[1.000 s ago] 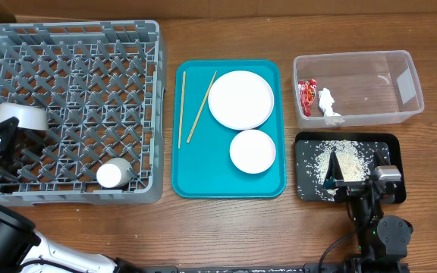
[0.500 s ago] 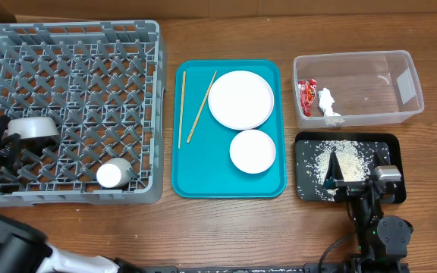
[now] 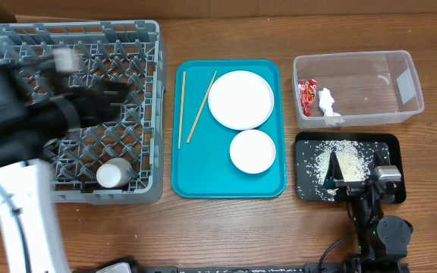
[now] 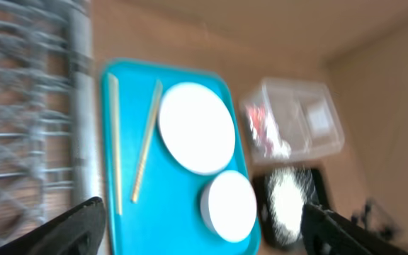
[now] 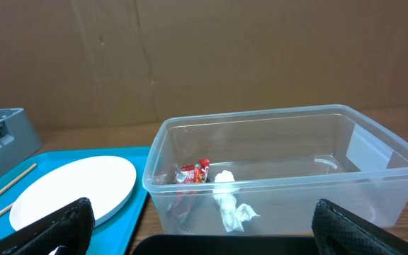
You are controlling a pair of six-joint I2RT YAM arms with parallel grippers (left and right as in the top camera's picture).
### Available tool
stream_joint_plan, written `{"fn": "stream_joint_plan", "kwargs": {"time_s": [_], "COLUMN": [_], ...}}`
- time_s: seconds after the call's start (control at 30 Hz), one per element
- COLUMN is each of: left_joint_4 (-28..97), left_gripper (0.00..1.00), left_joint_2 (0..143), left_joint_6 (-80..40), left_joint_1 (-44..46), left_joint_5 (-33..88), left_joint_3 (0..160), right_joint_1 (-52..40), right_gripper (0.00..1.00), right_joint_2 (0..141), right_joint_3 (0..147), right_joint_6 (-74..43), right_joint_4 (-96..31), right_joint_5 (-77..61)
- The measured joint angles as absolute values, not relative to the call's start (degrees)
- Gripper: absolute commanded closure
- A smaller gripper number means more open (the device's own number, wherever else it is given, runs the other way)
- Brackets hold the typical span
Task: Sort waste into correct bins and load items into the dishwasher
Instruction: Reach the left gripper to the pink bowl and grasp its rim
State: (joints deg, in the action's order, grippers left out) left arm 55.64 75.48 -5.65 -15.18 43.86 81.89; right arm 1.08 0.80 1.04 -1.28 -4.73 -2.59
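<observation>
My left gripper (image 3: 118, 95) hangs blurred over the grey dishwasher rack (image 3: 146, 30), open and empty (image 4: 204, 237). A white cup (image 3: 112, 174) stands in the rack's front. On the teal tray (image 3: 203, 178) lie a large plate (image 3: 240, 99), a small plate (image 3: 253, 151) and two chopsticks (image 3: 181, 110). The clear tub (image 3: 370, 83) holds the red wrapper (image 3: 307, 95) and the tissue (image 3: 327, 102). Rice (image 3: 340, 161) lies in the black tray (image 3: 389, 144). My right gripper (image 3: 353, 182) rests open at that tray's front, facing the tub (image 5: 282, 152).
The rack fills the table's left end, the teal tray the middle, and the two bins the right. Bare wood shows along the front edge (image 3: 226, 227). A brown cardboard wall (image 5: 190, 57) stands behind the table.
The left gripper let go of the pale bowl in the rack, opened, and swung up and right over the rack. The right arm has not moved.
</observation>
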Motion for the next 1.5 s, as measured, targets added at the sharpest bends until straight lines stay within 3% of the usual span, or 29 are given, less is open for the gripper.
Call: {"fn": "stream_joint_plan", "kwargs": {"time_s": [0.13, 0.23, 0.43, 0.53, 0.67, 1.07, 1.17, 1.23, 1.5], "left_joint_4": [54.1, 53.5, 51.8, 50.7, 50.0, 47.8, 47.0, 46.9, 49.9], "left_gripper": [0.13, 0.2, 0.3, 0.3, 0.26, 0.37, 0.48, 0.62, 0.59], "left_joint_2": [79.1, 84.3, 96.6, 101.3, 105.4, 112.0, 112.3, 112.4, 112.4], "left_joint_6": [-6.6, -6.7, -4.6, -3.3, -0.6, 3.3, 3.5, 3.7, 7.0], "left_joint_1": [5.9, 17.3, 32.2, 37.1, 42.0, 48.1, 48.1, 48.1, 48.1], "left_joint_5": [31.7, 26.4, 21.5, 20.6, 19.1, 5.8, 3.6, 2.7, 1.6], "left_joint_3": [81.9, 81.9, 81.9, 81.9, 81.9, 81.9, 81.9, 81.9, 81.9], "right_joint_1": [1.1, 1.1, 1.1, 1.1, 1.1, 1.1, 1.1, 1.1, 1.1], "right_gripper": [0.0, 0.0, 0.0, 0.0, 0.0, 0.0, 0.0, 0.0, 0.0], "right_joint_2": [0.8, 0.8, 0.8, 0.8, 0.8, 0.8, 0.8, 0.8, 0.8], "right_joint_3": [1.0, 1.0, 1.0, 1.0, 1.0, 1.0, 1.0, 1.0, 1.0], "right_joint_6": [-1.3, -1.3, -1.3, -1.3, -1.3, -1.3, -1.3, -1.3, -1.3], "right_joint_4": [-4.8, -4.8, -4.8, -4.8, -4.8, -4.8, -4.8, -4.8, -4.7], "right_joint_5": [-2.6, -2.6, -2.6, -2.6, -2.6, -2.6, -2.6, -2.5, -2.6]}}
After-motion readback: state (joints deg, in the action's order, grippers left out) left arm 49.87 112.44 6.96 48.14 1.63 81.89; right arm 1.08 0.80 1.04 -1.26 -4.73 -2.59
